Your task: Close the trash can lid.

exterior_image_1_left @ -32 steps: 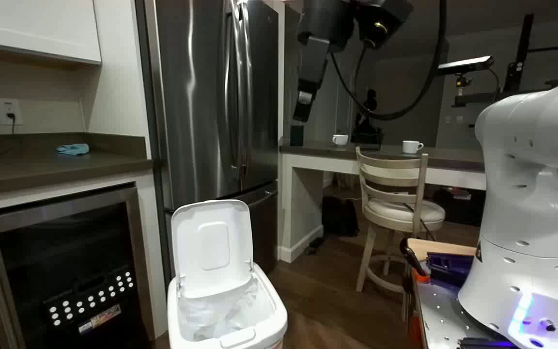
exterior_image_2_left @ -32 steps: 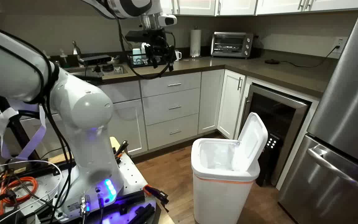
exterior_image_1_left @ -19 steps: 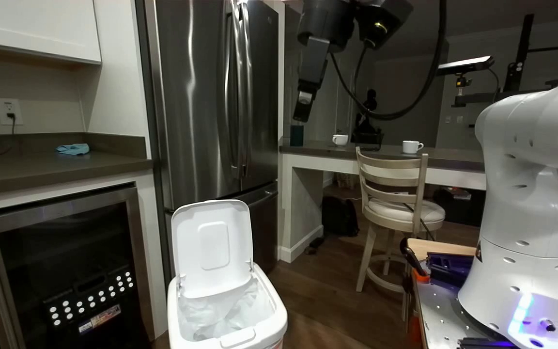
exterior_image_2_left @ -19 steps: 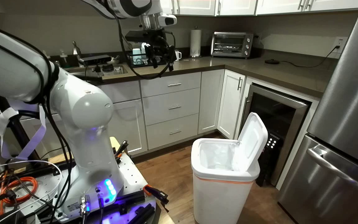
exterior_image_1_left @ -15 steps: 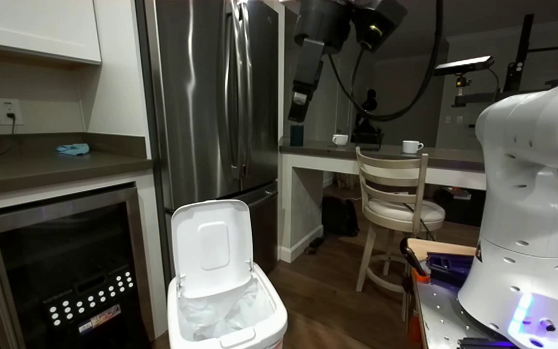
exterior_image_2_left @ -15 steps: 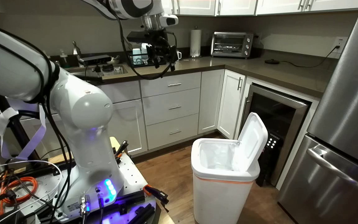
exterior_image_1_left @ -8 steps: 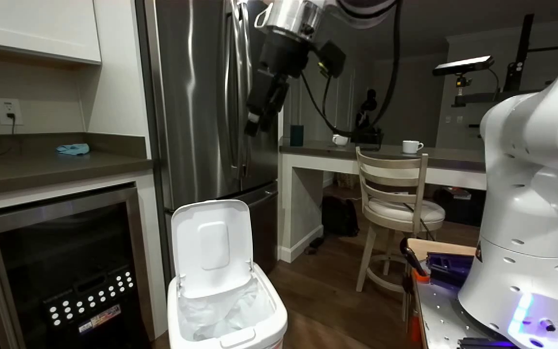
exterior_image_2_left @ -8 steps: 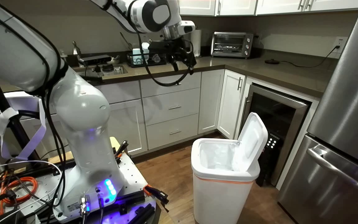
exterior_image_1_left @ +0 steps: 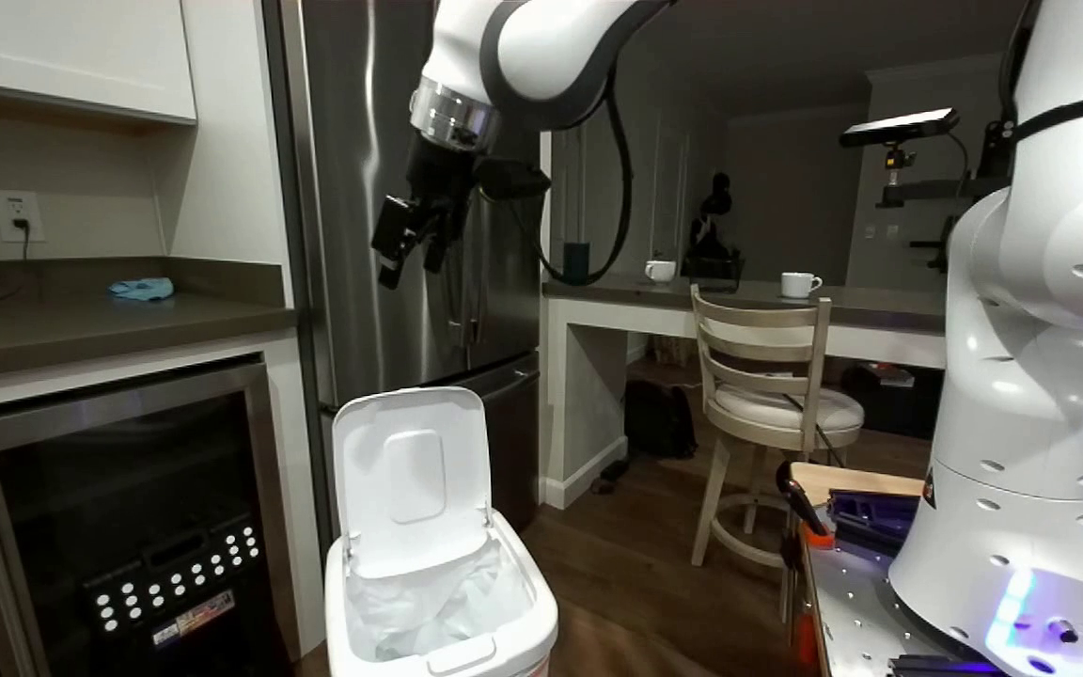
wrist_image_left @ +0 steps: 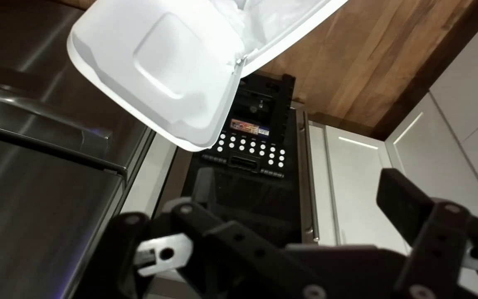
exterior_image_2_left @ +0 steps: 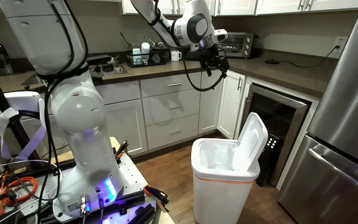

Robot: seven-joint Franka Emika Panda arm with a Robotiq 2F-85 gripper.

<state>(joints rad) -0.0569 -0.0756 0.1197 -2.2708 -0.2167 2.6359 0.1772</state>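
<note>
Steel fridge [exterior_image_2_left: 343,115], black case [wrist_image_left: 259,124] near raised lid [exterior_image_1_left: 415,480].

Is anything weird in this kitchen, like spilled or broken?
I see nothing spilled or broken. The white-dotted black case looks a bit odd: it stands in front of the under-counter appliance, so opening that might be hard. The blue cloth lies crumpled on the counter, and the lid of the trash can stands open.
</note>
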